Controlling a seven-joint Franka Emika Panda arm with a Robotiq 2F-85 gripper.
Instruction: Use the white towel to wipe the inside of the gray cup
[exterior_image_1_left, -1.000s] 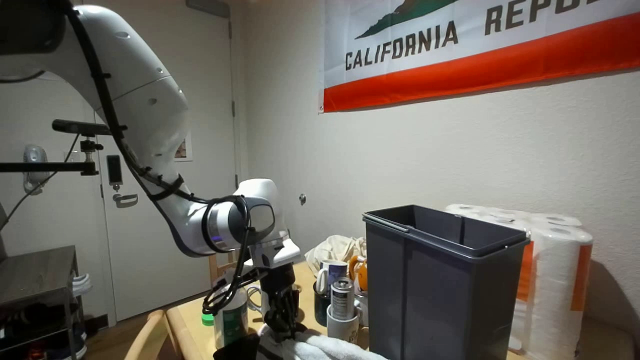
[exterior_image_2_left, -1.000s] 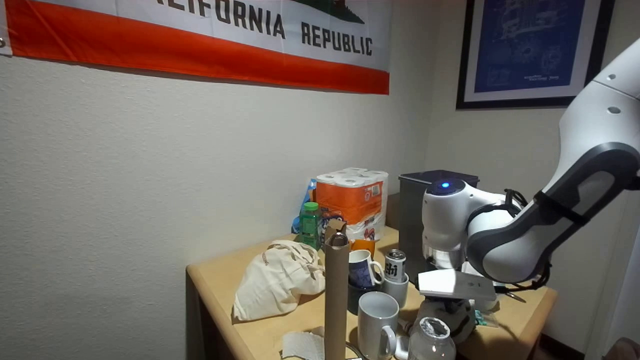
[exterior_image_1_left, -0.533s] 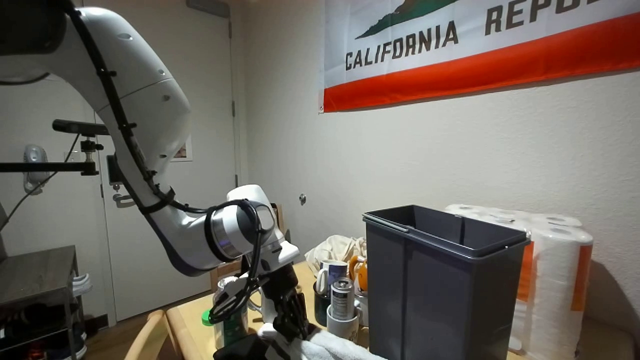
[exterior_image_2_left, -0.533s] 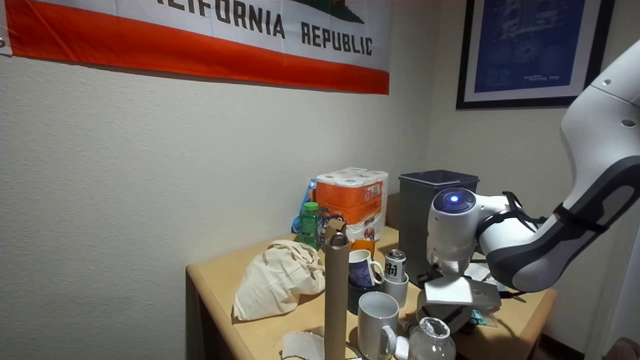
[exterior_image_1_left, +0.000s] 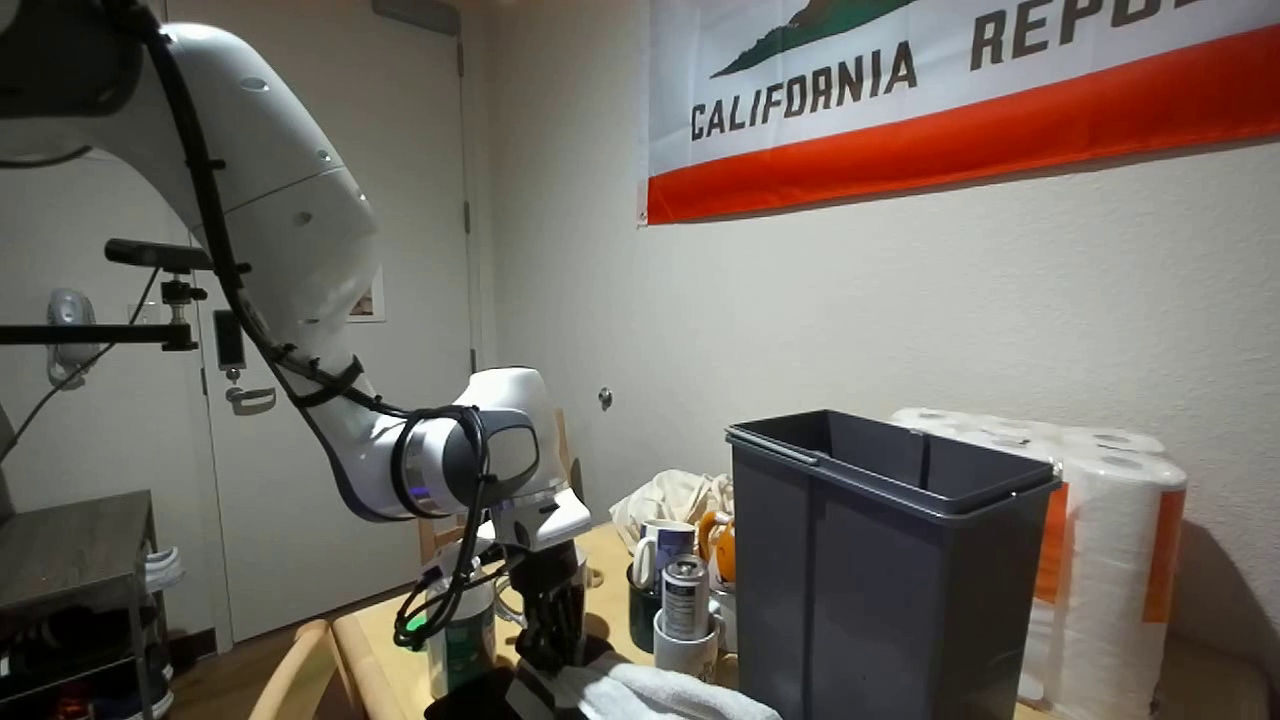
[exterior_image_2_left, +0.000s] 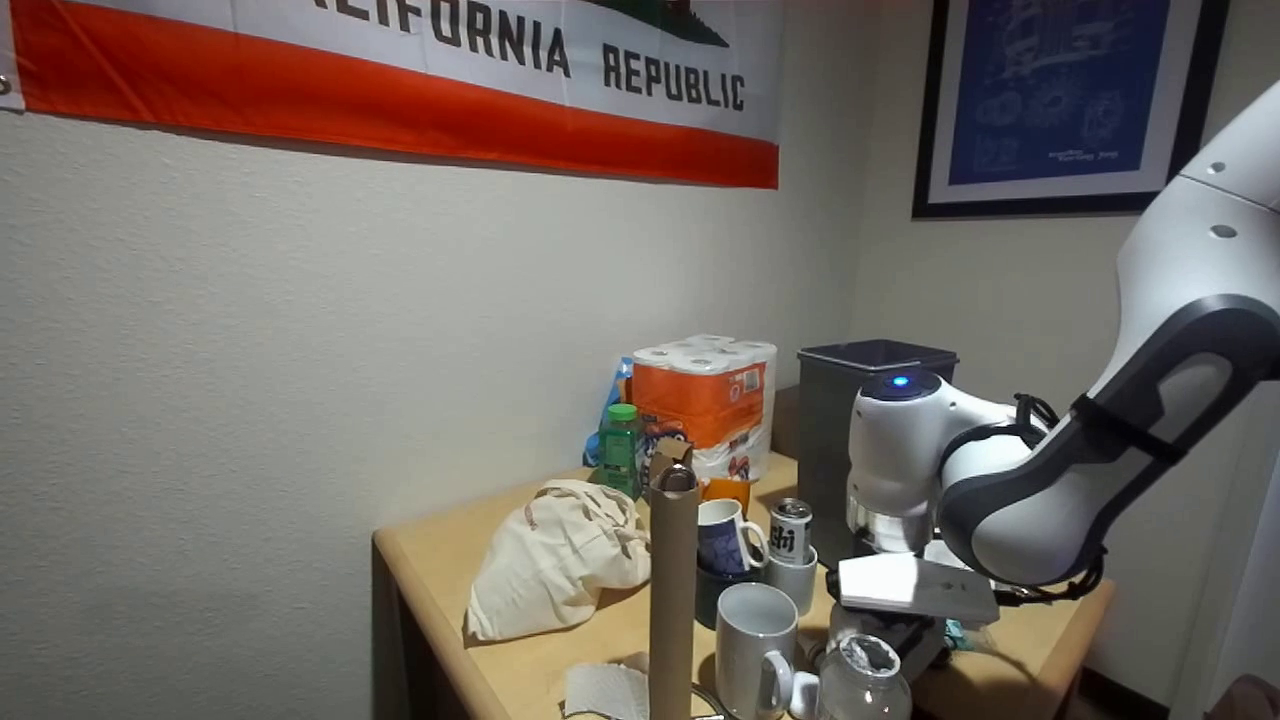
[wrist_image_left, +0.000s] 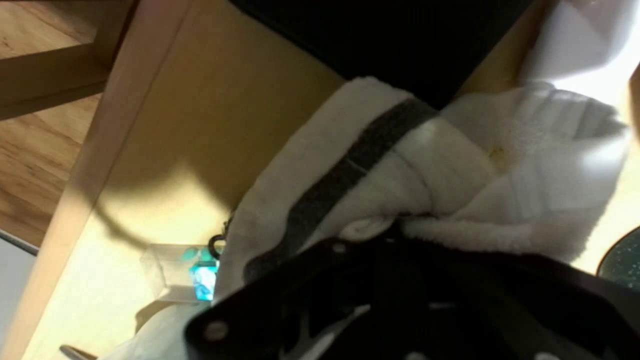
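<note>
Gripper (exterior_image_1_left: 548, 664) swung back nearer upright in exterior view, clenched on white towel (exterior_image_1_left: 660, 692) at bottom centre. Can (exterior_image_1_left: 685, 597) sits in pale mug (exterior_image_1_left: 684, 650). Wrist view: towel's long axis runs lower left to upper right.

cloth bag (exterior_image_2_left: 560, 565) on table (exterior_image_2_left: 445, 550) | bin (exterior_image_1_left: 880, 590) near paper rolls (exterior_image_2_left: 700, 400) | California flag (exterior_image_1_left: 960, 110)

The flag (exterior_image_2_left: 420, 95) above the wall-side edge of the table (exterior_image_2_left: 440, 562) reads "CALIFORNIA REPUBLIC", cropped in both exterior views; the can (exterior_image_2_left: 790, 535), in from that edge, shows "hi". Lettering on the framed print (exterior_image_2_left: 1055, 90) is too small to read.
</note>
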